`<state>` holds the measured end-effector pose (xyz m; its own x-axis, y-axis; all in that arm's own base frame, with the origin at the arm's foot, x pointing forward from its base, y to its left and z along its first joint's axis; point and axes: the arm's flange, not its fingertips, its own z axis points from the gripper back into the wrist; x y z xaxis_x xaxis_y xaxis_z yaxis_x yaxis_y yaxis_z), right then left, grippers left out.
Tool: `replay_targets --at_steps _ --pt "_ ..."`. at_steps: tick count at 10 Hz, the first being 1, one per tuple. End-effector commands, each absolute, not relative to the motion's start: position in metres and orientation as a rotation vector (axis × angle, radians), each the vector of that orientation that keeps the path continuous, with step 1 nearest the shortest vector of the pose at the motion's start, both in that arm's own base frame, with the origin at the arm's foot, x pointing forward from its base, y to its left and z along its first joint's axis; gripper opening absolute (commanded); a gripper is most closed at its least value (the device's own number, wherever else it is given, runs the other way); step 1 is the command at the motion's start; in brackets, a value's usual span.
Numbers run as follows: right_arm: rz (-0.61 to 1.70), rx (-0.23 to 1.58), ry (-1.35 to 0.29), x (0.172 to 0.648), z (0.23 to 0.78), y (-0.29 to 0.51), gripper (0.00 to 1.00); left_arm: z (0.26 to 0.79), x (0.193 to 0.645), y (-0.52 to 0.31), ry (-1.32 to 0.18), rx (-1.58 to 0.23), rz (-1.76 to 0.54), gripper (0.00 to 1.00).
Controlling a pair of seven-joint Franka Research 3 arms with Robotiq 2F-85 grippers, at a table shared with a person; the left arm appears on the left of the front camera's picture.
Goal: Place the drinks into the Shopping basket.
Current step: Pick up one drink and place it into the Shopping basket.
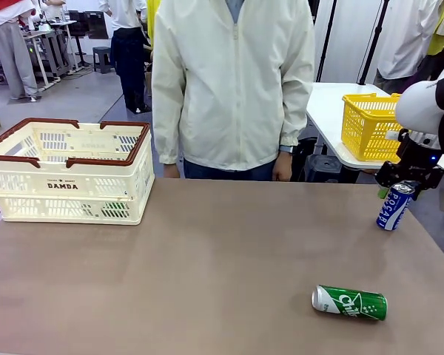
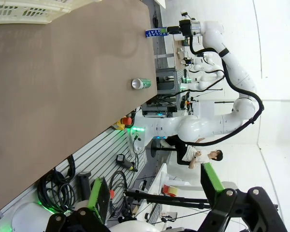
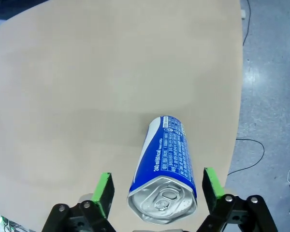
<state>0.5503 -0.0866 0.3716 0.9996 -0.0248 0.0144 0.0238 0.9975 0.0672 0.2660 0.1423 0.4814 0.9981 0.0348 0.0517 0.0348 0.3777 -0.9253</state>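
A blue can (image 1: 394, 205) with white lettering leans slightly at the table's far right edge. My right gripper (image 1: 404, 185) sits over its silver top. In the right wrist view the green pads (image 3: 105, 189) stand on either side of the blue can (image 3: 165, 159) with a gap on each side, so the gripper is open. A green can (image 1: 349, 302) lies on its side near the front right. The cream Shopping basket (image 1: 63, 186) stands at the far left, with something green showing through its lower slots. My left gripper (image 2: 153, 186) is open with nothing in it, off the table's side.
A person in a cream jacket (image 1: 233, 81) stands at the far side with both hands hanging down. A yellow mesh basket (image 1: 370, 126) sits on a white table at the back right. The brown table (image 1: 207, 266) is bare in the middle.
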Motion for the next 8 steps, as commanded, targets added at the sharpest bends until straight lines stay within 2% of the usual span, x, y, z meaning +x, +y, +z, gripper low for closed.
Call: replay_targets --at_steps 1,8 --pt "-0.053 0.034 0.007 0.5539 0.3739 -0.0824 0.0 0.4835 0.2647 0.1415 -0.069 -1.201 0.002 1.0" --pt "-0.027 0.062 0.004 0.5495 0.3819 -0.0752 0.0 0.4835 0.2647 0.1415 -0.069 -1.201 0.002 1.0"
